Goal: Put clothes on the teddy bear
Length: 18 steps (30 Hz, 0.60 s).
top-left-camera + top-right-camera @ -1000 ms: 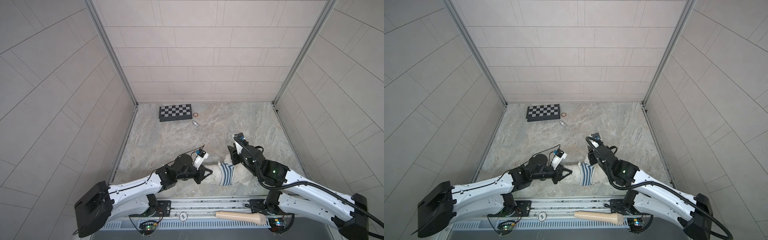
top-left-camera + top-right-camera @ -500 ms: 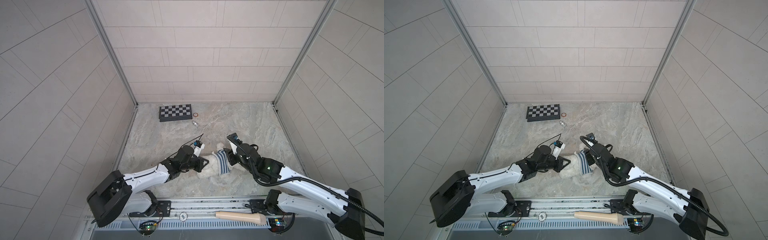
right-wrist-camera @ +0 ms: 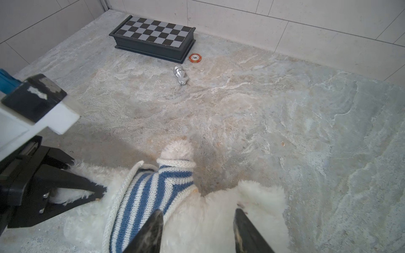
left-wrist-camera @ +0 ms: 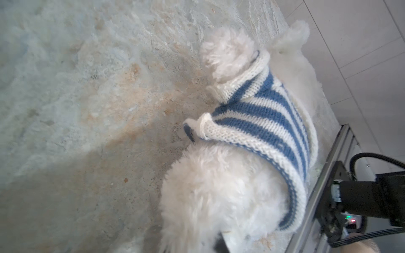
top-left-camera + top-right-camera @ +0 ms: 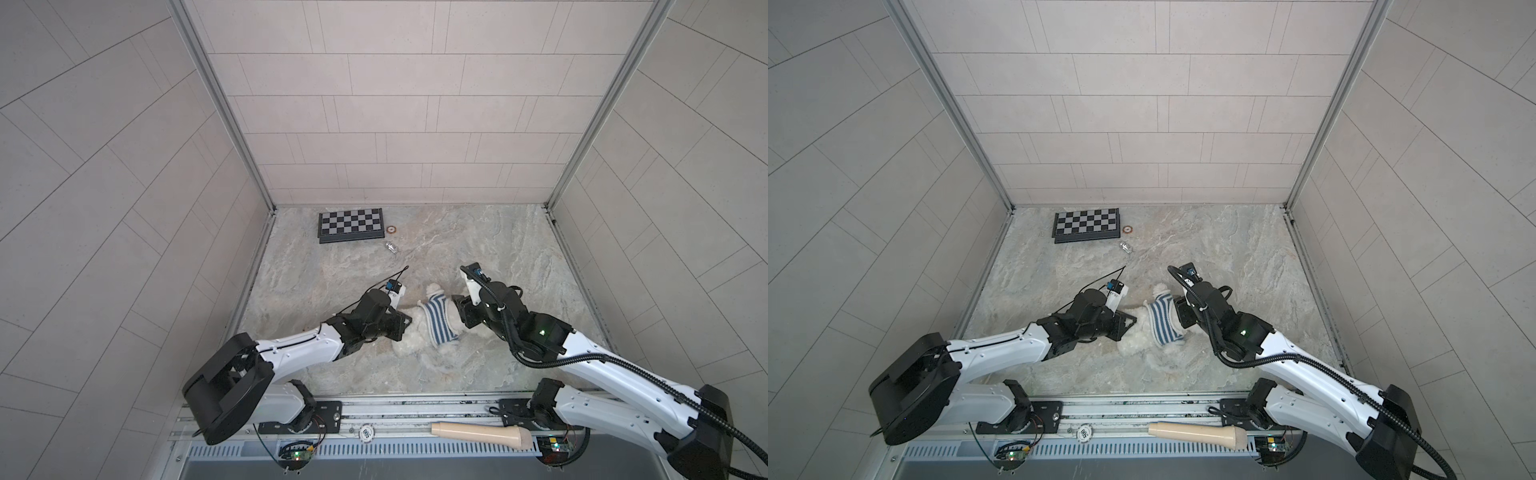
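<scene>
The teddy bear (image 5: 409, 347) (image 5: 1133, 345) lies on the stone floor between my two arms. It is fluffy and white, and it wears a blue-and-white striped knitted sweater (image 5: 439, 324) (image 3: 149, 192). One paw (image 3: 177, 149) pokes out of a sleeve. My left gripper (image 5: 405, 326) (image 3: 98, 193) is at the bear's left end, its fingers nearly together with white fur between them. In the left wrist view fur hides its jaws. My right gripper (image 5: 457, 316) (image 3: 198, 221) stands open over the bear's furry right end. One finger is at the sweater hem, and nothing is pinched.
A folded chessboard box (image 5: 350, 224) stands by the back wall, with an orange chip (image 5: 391, 228) and a fallen silver chess piece (image 5: 391, 247) beside it. A beige handle-shaped object (image 5: 478, 432) lies on the front rail. Tiled walls close in three sides.
Both arms have carried the bear away from the front edge toward the middle of the floor. The right jaws have spread wider. The left fingers have eased apart slightly.
</scene>
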Each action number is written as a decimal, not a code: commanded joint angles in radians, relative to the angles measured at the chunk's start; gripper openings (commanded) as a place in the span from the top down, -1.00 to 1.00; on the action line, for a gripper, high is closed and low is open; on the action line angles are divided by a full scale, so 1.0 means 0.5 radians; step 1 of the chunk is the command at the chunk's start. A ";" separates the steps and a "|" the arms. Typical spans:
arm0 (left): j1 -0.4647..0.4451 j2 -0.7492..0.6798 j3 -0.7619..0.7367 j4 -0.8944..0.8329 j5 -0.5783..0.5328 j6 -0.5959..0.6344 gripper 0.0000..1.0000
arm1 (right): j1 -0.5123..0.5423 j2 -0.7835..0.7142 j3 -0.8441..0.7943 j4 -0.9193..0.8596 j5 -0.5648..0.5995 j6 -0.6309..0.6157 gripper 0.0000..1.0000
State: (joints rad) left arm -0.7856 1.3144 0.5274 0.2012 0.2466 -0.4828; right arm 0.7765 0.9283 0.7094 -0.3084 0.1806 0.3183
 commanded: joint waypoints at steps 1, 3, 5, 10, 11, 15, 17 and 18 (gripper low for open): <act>0.014 0.006 0.057 -0.092 -0.168 0.050 0.42 | -0.030 -0.042 -0.034 -0.085 -0.071 0.018 -0.08; 0.025 -0.002 0.052 -0.084 -0.184 0.028 0.32 | -0.034 -0.049 -0.052 -0.092 -0.085 0.025 -0.08; 0.025 -0.022 0.046 -0.083 -0.219 0.010 0.13 | -0.034 -0.051 -0.071 -0.092 -0.084 0.023 -0.09; 0.026 -0.138 0.032 -0.098 -0.302 0.005 -0.31 | -0.043 -0.016 -0.072 -0.091 -0.110 0.014 -0.08; 0.025 -0.170 0.032 -0.116 -0.324 0.009 -0.33 | -0.044 -0.007 -0.068 -0.091 -0.118 0.015 -0.07; 0.020 -0.328 0.040 -0.190 -0.374 0.044 -0.40 | -0.040 0.019 -0.075 -0.055 -0.180 0.020 -0.05; 0.004 -0.406 0.044 -0.227 -0.386 0.059 -0.42 | -0.039 0.052 -0.072 -0.041 -0.213 0.017 -0.05; -0.015 -0.430 0.061 -0.269 -0.410 0.060 -0.42 | -0.039 0.070 -0.066 -0.040 -0.234 0.016 -0.05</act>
State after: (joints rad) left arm -0.7815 1.1362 0.5346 0.1169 0.0826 -0.4740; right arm 0.7582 0.9478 0.6792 -0.3408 0.0937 0.3183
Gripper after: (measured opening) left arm 0.709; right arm 0.526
